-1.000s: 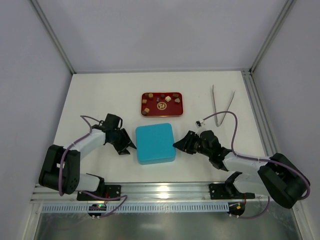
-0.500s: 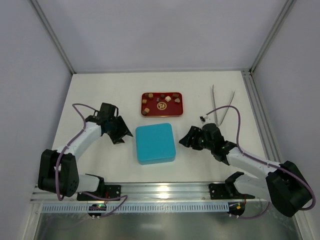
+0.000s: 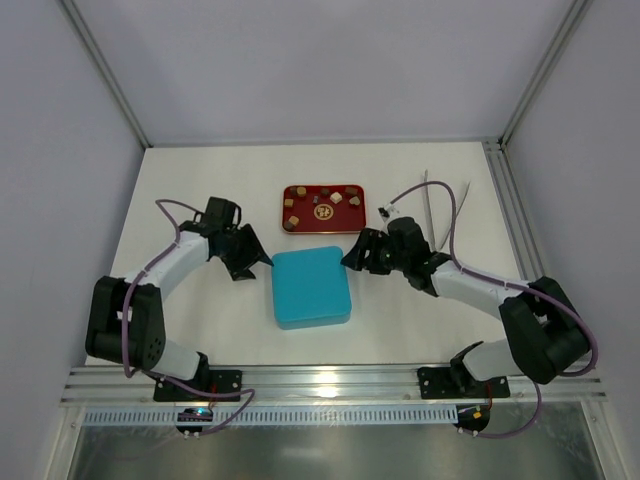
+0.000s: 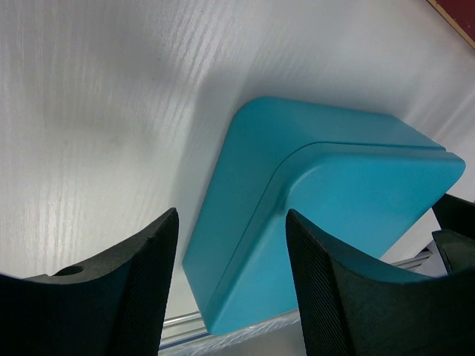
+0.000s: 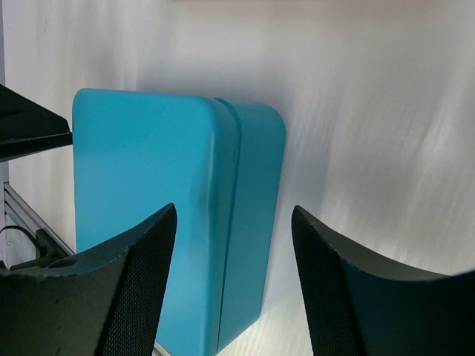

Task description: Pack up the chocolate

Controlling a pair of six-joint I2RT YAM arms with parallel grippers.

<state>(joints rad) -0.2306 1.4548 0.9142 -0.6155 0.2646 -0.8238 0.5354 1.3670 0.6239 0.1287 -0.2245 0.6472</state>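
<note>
The chocolate (image 3: 337, 198) lies as several small brown, tan and cream pieces on a red tray (image 3: 354, 222) behind the closed teal box (image 3: 310, 287). My left gripper (image 3: 255, 266) sits at the box's far left corner. It is open, and in the left wrist view that corner of the teal box (image 4: 334, 193) shows between the fingers (image 4: 145, 289) of the left gripper (image 4: 231, 297). My right gripper (image 3: 352, 256) is open at the far right corner. The right wrist view shows the teal box (image 5: 148, 170) ahead of the right gripper (image 5: 234, 289). Neither gripper holds anything.
Metal tongs (image 3: 445, 210) lie at the back right, beyond the right arm. The grey enclosure walls stand close on both sides, and an aluminium rail (image 3: 330, 378) runs along the near edge.
Both grippers have opened wider. The right one moved away from the near edge, to the box's far right corner. The left one swung out, then came back to the far left corner.
</note>
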